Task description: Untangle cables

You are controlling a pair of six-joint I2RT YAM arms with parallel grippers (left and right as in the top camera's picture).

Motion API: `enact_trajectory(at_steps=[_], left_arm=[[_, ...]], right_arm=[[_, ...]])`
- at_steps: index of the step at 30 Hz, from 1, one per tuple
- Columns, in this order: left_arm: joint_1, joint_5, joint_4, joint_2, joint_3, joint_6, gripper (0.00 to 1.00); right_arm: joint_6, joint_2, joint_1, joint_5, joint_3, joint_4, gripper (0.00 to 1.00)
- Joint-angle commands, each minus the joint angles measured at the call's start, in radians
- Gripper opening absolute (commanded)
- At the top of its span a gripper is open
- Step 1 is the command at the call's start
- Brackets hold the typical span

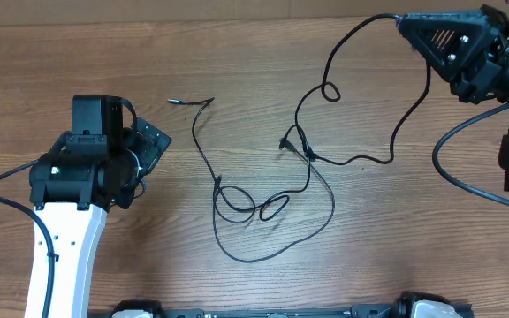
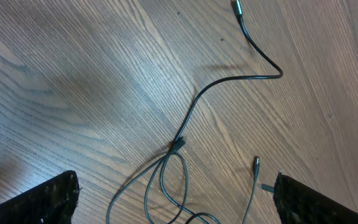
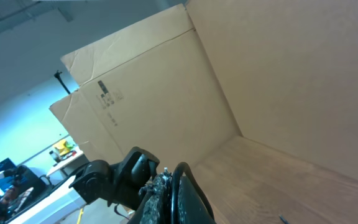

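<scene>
Wood-grain table [image 1: 78, 62] filled my overhead view, brown boards with black cables lying across them. On the left I saw the left gripper [image 1: 148, 159] hanging over the table with its jaws spread as wide as they go. It touched nothing. Through the left wrist camera the left gripper [image 2: 176, 196] showed only its two dark fingertips [image 2: 55, 199] at the bottom corners, far apart, with cables on the wood between them.

Just right of that arm lay the cables [image 1: 217, 181], thin black cords spread loose across the middle of the table. One strand ended in a small plug [image 1: 173, 102] on the far left of the tangle. From there it bent down to a crossing point where several loops overlapped toward the near side. The left wrist view showed the same cables [image 2: 178, 144] meeting at a little knot, with that plug [image 2: 236, 7] at the top and a second plug [image 2: 256, 163] lying near the right fingertip.

Further right, the cords rose through a small loop and ran up toward the far right corner. There the right gripper [image 1: 402, 19] sat raised, jaws pressed together on a strand. In the right wrist view the right gripper [image 3: 169, 186] pinched the cables [image 3: 174, 190], and behind it I saw cardboard boxes [image 3: 166, 93].
</scene>
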Motion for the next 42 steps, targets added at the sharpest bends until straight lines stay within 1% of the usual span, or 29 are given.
enact_trajectory(at_steps=[1,3,9,13,15,17,20,23,27,33,38,42], left_arm=[[0.005,-0.014,0.002,-0.014,0.015,0.001,1.00],[0.005,-0.016,0.002,-0.014,0.015,0.001,1.00],[0.004,-0.013,0.008,-0.014,0.015,0.001,1.00],[0.004,0.070,-0.008,-0.014,0.015,0.003,1.00],[0.004,0.134,-0.001,-0.014,0.015,0.032,1.00],[0.003,0.176,0.011,-0.014,0.015,0.087,1.00],[0.002,0.206,0.013,-0.014,0.015,0.159,1.00],[-0.019,0.224,0.008,-0.014,0.015,0.198,1.00],[-0.079,0.227,0.011,-0.013,0.015,0.234,1.00],[-0.200,0.227,0.065,0.017,0.015,0.237,1.00],[-0.307,0.232,0.119,0.079,0.015,0.237,1.00],[-0.383,0.265,0.167,0.133,0.015,0.237,1.00]], right_arm=[[-0.001,-0.007,0.018,-0.002,0.026,0.003,0.04],[-0.017,-0.006,0.026,-0.003,0.026,-0.002,0.04],[-0.080,-0.004,0.031,-0.002,0.026,-0.095,0.04],[-0.080,0.002,0.031,-0.002,0.026,-0.102,0.04],[-0.080,0.008,0.031,-0.002,0.026,-0.102,0.04],[-0.080,0.014,0.031,-0.002,0.026,-0.102,0.04],[-0.080,0.027,0.031,-0.002,0.026,-0.102,0.04],[-0.080,0.045,0.031,-0.002,0.026,-0.102,0.04],[-0.080,0.069,0.032,-0.002,0.026,-0.102,0.04],[-0.080,0.078,0.060,-0.001,0.026,-0.102,0.04],[-0.082,0.078,0.089,0.005,0.026,-0.101,0.04],[-0.084,0.078,0.112,0.014,0.026,-0.102,0.04]])
